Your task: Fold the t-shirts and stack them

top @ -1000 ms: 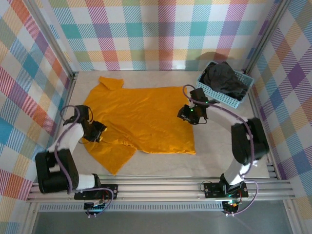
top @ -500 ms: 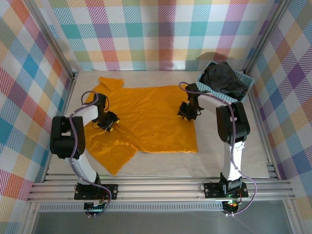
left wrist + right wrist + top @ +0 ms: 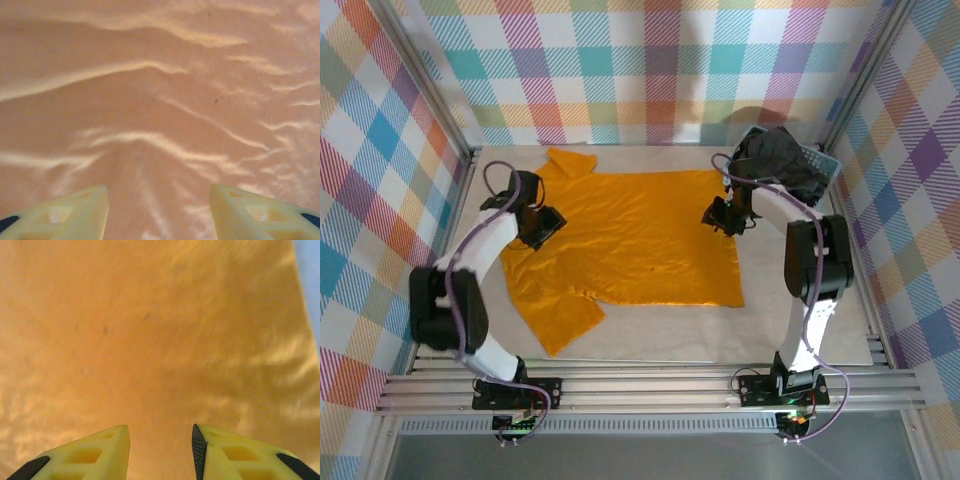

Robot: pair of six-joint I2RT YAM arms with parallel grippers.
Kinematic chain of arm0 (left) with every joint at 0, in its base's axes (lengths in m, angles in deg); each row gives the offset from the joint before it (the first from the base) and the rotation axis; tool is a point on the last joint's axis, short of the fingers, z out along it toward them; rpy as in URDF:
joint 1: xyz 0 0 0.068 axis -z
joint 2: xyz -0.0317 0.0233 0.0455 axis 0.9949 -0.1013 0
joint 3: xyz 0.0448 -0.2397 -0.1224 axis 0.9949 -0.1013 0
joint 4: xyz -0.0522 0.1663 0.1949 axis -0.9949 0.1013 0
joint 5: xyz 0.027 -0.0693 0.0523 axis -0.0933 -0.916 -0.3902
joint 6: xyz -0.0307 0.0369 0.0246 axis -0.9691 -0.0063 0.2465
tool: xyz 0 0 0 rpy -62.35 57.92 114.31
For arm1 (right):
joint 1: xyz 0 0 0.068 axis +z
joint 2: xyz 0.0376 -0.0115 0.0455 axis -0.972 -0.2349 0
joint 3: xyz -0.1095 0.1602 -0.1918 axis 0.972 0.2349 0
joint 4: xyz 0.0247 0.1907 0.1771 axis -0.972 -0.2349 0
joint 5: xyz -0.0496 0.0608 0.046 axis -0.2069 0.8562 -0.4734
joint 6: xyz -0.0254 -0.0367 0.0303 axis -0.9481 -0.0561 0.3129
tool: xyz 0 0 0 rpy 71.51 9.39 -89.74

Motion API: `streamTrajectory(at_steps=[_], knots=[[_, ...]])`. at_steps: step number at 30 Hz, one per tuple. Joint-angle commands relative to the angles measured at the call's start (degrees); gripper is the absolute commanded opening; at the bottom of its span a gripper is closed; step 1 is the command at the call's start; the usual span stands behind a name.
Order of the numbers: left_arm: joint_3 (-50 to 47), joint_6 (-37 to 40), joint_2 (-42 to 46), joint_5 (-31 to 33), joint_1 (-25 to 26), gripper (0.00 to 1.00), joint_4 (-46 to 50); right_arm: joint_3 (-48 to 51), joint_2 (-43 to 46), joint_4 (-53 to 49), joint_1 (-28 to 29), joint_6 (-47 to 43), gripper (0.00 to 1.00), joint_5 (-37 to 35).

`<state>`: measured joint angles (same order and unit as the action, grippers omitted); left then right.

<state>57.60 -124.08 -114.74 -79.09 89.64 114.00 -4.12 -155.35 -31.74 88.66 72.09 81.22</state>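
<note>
Across the worktop [image 3: 800,320], the orange t-shirt [image 3: 630,240] now lies flatter and farther right. Left tool [image 3: 157,200] wide, right tool [image 3: 160,437] narrow, both empty; folding seems next.

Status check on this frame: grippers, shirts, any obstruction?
Left gripper open, right gripper open, both over orange t-shirt. Shirt spread out, unfolded. Black t-shirt bunched in basket. No obstruction seen.

Orange-yellow t-shirt [image 3: 150,340] under the camera, wrinkled toward 3 o'clock. Right gripper [image 3: 160,434] at 6 o'clock, fingers parted over cloth. Pale blue strip [image 3: 312,285] at 2 o'clock.
</note>
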Motion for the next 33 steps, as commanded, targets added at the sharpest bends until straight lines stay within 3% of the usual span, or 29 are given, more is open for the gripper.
streamTrajectory(at_steps=[1,7,11,17,24,25,29,31,33], knots=[[-8.49,-2.35,10.03,5.04,-0.09,0.48,14.23,8.48,11.49,-1.52,1.62,2.78,0.32,-1.55],[-27.08,-8.97,25.42,1.0,0.66,0.46,20.01,27.77,31.59,-2.51,3.37,10.47,0.31,-4.19],[-32.88,-15.72,31.76,0.9,6.91,0.46,21.28,33.15,39.27,-5.76,3.48,11.73,0.32,-5.19],[-37.9,-21.39,28.82,0.08,13.86,0.48,14.3,35.92,40.53,-6.75,3.49,11.87,0.34,-4.41],[-39.73,-22.74,25.46,3.48,16.94,0.45,11.93,37.02,38.82,-6.0,3.48,12.73,0.34,-5.13],[-40.27,-23.08,25.45,3.59,16.96,0.41,10.89,37.06,38.47,-5.7,3.48,12.92,0.34,-5.01],[-41.42,-24.52,25.44,6.19,17.13,0.1,7.93,37.4,36.89,-4.75,3.49,13.75,0.34,-5.81],[-41.4,-25.24,28.0,8.23,17.22,0.0,9.26,37.6,36.24,-4.66,3.48,14.08,0.33,-6.38],[-41.23,-26.32,31.93,9.04,17.21,0.0,11.51,37.64,36.05,-5.52,3.48,14.8,0.34,-7.12]])
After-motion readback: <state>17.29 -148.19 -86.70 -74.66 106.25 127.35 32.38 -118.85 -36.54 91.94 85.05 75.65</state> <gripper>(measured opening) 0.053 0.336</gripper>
